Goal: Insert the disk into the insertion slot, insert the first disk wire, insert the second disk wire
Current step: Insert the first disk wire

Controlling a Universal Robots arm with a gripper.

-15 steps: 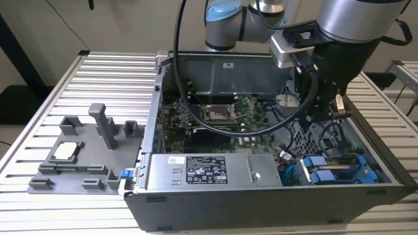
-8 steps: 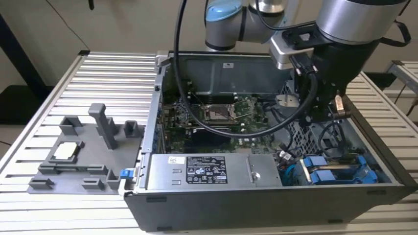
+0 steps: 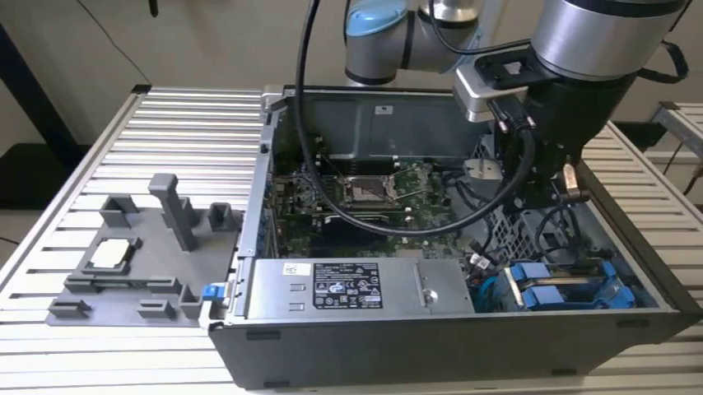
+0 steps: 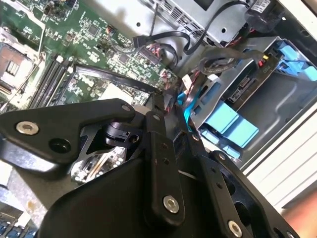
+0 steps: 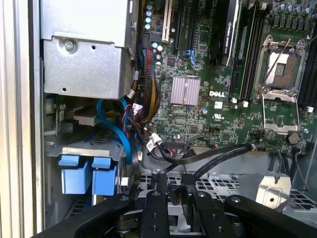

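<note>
We see the black, jointed metal tool (image 3: 545, 197) reaching down into an open dark grey computer case that stands on a ribbed aluminium surface (image 3: 176, 132). The tool is slightly apart and clamped on nothing. The disk (image 3: 549, 294), a flat grey metal drive in a glossy bright blue plastic carrier, sits inside the insertion slot (image 4: 285, 96), a dark grey sheet-metal bay with perforated walls at the corner of the case. We count two blue end tabs (image 5: 89, 176) side by side at its end. The disk lies near the tool but apart from it, off to one side in both wrist views. One flat black wire (image 5: 218, 156) runs across the cage close to the tool, and one flat blue wire (image 5: 116, 129) curves down beside the tabs. Beyond lie the green motherboard (image 5: 208, 124) with a ribbed silver heat sink (image 5: 185, 91), and one silver labelled power-supply box (image 3: 351, 288).
</note>
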